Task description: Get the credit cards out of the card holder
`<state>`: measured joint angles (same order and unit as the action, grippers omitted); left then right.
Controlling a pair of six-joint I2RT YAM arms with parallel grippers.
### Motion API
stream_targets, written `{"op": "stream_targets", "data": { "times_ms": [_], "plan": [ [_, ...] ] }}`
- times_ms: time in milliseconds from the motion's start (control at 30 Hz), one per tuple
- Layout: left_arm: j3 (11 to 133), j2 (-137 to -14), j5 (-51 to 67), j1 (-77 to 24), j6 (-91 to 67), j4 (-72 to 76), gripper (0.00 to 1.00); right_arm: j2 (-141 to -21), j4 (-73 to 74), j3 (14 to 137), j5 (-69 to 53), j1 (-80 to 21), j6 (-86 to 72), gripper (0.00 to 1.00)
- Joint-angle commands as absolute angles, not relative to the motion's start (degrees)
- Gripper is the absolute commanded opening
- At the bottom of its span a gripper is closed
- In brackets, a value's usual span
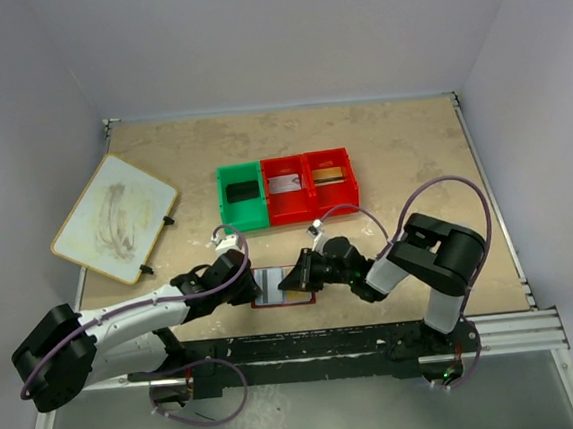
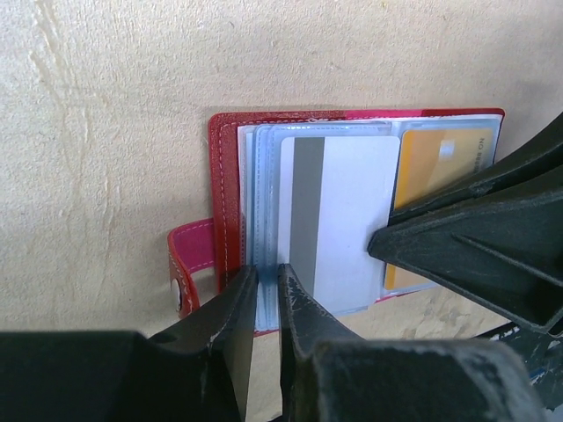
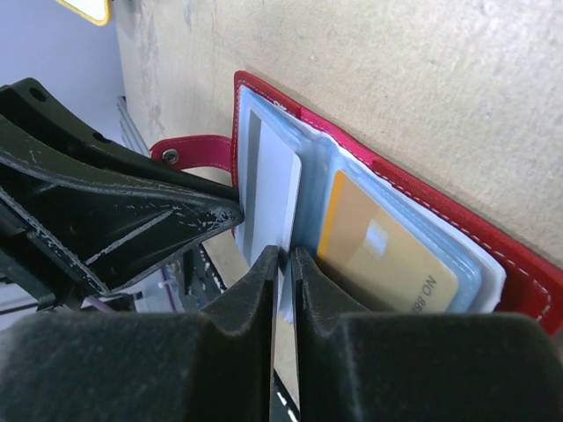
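Holder (image 1: 273,288): open on the table (image 1: 391,145), near edge.
White card (image 2: 352,211): in its sleeve (image 2: 264,176) — right gripper (image 3: 286,264) nipped nearly closed on its edge.
Left gripper (image 2: 266,290): pinching the sleeve's edge, jaws almost together.
Pull: flat along the sleeve — left anchors.

The beige, mottled table (image 1: 403,164) carries it all. Over at its far left a smudged white board (image 1: 114,217) lies askew. A green-and-red bin tray (image 1: 245,216) sits around the middle. Close to the near edge, a red card holder (image 1: 270,286) lies open on the surface.
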<state>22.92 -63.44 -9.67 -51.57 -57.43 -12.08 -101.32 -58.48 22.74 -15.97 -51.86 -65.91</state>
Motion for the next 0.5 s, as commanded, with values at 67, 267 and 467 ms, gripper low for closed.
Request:
{"op": "stream_targets", "data": {
  "times_ms": [67,267,467],
  "plan": [
    [21.87,-62.95,-11.63,-52.12,-56.67,-14.51,0.12,-102.28,-68.8,19.86,-15.47,-52.57,-70.28,0.1],
    [21.91,-62.66,-11.86,-52.12,-56.76,-15.01,0.1,-100.17,-65.93,18.65,-15.98,-52.56,-69.97,0.04],
    [22.32,-62.79,-11.93,-52.21,-56.65,-15.02,0.1,-100.81,-67.41,18.14,-16.64,-52.56,-69.92,0.0]
  ]
}}
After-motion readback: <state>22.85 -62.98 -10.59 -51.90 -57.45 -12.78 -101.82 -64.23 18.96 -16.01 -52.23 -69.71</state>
